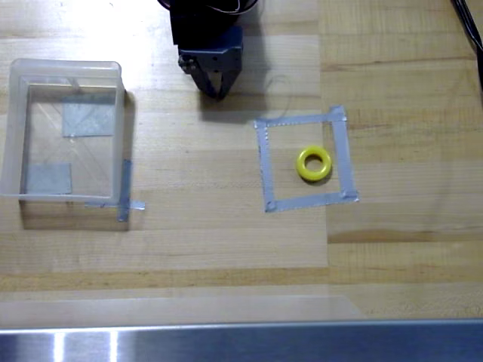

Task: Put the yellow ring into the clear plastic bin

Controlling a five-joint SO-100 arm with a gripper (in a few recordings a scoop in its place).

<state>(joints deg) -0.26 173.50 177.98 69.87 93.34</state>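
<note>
The yellow ring (314, 164) lies flat on the wooden table inside a square outline of grey tape (305, 161), right of centre in the overhead view. The clear plastic bin (15, 132) stands at the left, with grey tape patches showing through its bottom. My gripper (218, 92) hangs at the top centre, its dark fingers drawn together to a point with nothing between them. It is well above and left of the ring and to the right of the bin.
A metal rail (241, 343) runs along the table's front edge. Strips of grey tape (124, 192) stick out at the bin's lower right corner. A black cable (468, 26) crosses the top right corner.
</note>
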